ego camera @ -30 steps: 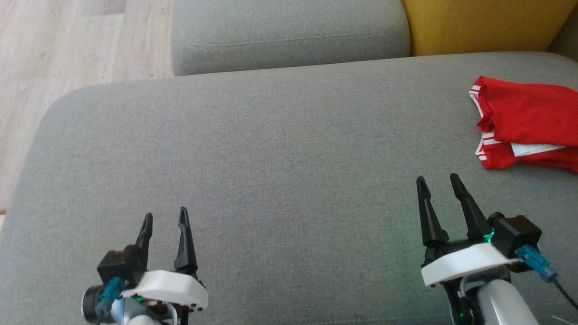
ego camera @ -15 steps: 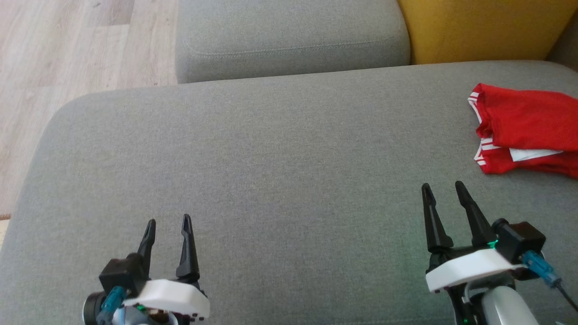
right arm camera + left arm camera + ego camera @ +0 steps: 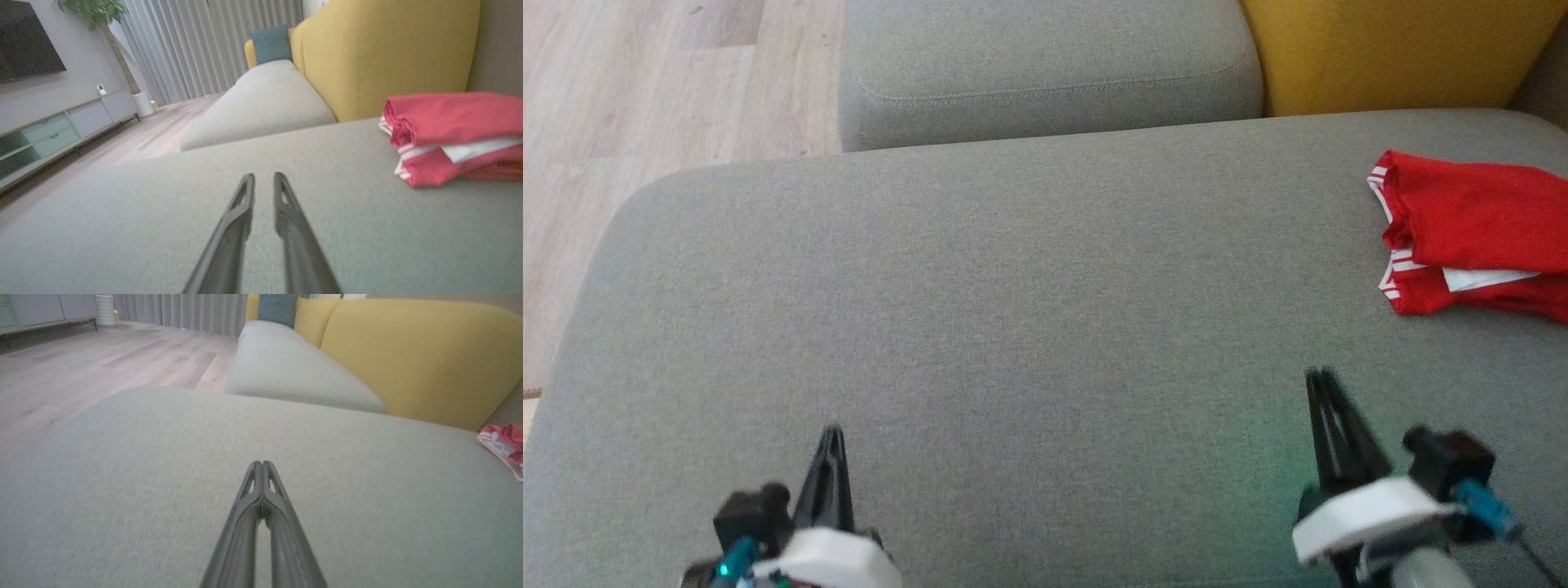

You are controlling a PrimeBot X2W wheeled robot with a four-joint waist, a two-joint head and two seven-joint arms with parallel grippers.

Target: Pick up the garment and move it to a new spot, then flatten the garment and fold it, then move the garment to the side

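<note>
One red garment [image 3: 1478, 220] (white-striped hems) lies folded; L end effector [image 3: 832, 433] closed, R end effector [image 3: 1325, 380] barely ajar.

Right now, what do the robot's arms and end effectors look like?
The left end effector and right end effector each have two long, thin black fingers tapering to points, slotted near the tips. They rise from a rounded white housing. Beside it sits a black camera block with a teal plug. The right forearm is pale grey.

A grey seat cushion [image 3: 1013, 286] spreads near; a yellow backrest [image 3: 1388, 49] stands far right, wooden floor [image 3: 645, 98] far left.
</note>
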